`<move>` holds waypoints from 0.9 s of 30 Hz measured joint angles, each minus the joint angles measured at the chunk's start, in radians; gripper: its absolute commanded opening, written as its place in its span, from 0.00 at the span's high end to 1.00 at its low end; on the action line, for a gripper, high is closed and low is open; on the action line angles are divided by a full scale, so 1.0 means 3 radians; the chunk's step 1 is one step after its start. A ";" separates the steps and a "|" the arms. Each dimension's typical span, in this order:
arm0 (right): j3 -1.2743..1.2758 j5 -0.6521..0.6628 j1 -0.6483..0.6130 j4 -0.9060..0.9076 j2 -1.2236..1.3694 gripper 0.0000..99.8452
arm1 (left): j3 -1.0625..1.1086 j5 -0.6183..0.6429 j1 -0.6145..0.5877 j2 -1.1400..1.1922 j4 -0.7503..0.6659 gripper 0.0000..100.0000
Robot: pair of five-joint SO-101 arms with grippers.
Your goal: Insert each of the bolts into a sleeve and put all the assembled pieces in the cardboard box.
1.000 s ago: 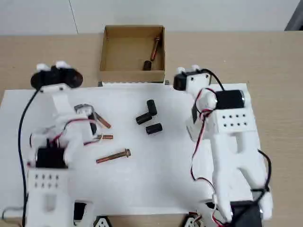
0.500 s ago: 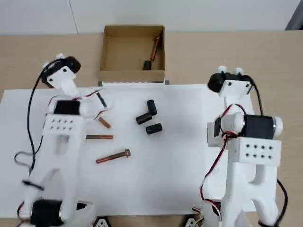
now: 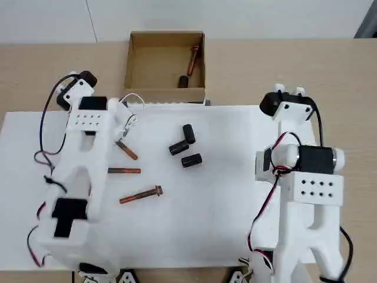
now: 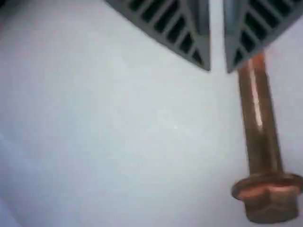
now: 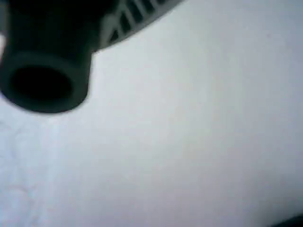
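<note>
On the white sheet (image 3: 224, 230), near its far edge on the left half, a hard, light, slippery bolt (image 4: 258, 127) is lying just beside the left gripper (image 4: 217, 49), whose empty fingers are sitting slightly apart, so it is likely needing a pinch across the middle of its stem, while the right gripper (image 5: 94, 38) is squeezing a black sleeve (image 5: 45, 78).

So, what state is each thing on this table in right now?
Left tool: slightly open, empty, beside a bolt.
Right tool: shut on a sleeve.
Three loose bolts: lying flat, no sleeves on.
Three loose sleeves: lying empty on the sheet.
Box: open, one bolt and one sleeve inside.
</note>
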 measured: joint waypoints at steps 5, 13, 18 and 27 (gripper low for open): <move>0.0082 0.0000 0.0000 -0.0097 0.0000 1.00 | -0.0501 0.0020 -0.0051 0.0389 0.0199 0.90; 0.0082 0.0000 0.0000 -0.0220 0.0000 1.00 | -0.0915 0.0015 -0.0138 0.0619 0.0511 0.90; 0.0082 0.0000 0.0000 -0.0302 0.0000 1.00 | -0.0915 0.0015 -0.0143 0.0629 0.0706 0.90; 0.0082 0.0000 0.0000 -0.0317 0.0000 1.00 | -0.0921 0.0015 -0.0281 0.0711 0.0839 0.90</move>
